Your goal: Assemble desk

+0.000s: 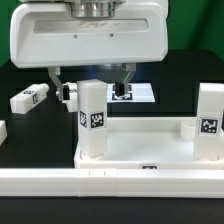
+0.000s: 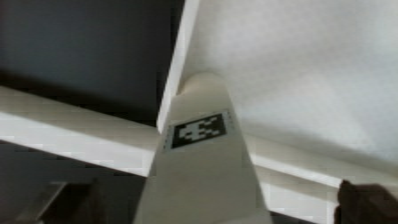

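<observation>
tabletop (image 1: 150,148) at front of worktop (image 1: 35,135), rail (image 1: 40,182) just before it. left leg (image 1: 92,118) upright on tabletop's end at exterior view's left, right leg (image 1: 210,118) upright at opposite end. loose leg (image 1: 30,98) lying on worktop, further left, behind. marker board (image 1: 145,93) flat behind tabletop. claw (image 1: 93,80) above left leg (image 2: 199,150).

Upright leg (image 1: 92,118) between spread fingers (image 1: 126,80)
</observation>
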`<act>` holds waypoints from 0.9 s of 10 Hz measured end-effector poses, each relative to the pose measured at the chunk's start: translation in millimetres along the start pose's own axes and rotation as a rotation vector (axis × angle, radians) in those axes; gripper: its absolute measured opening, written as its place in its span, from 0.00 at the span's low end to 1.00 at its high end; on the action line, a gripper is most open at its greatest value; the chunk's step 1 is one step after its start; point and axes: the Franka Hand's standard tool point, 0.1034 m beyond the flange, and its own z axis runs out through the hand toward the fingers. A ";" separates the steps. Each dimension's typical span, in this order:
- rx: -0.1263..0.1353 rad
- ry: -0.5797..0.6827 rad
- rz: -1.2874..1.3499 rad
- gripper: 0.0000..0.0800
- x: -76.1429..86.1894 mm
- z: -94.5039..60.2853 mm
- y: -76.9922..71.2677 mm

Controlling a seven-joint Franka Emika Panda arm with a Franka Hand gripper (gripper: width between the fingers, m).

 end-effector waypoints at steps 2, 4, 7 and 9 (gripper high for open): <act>-0.002 -0.001 -0.054 0.67 -0.4 0.0 0.8; -0.002 -0.002 -0.050 0.44 -0.5 0.1 0.8; -0.002 -0.001 -0.019 0.36 -0.5 0.1 0.8; 0.013 0.000 0.160 0.36 -2.2 0.8 1.4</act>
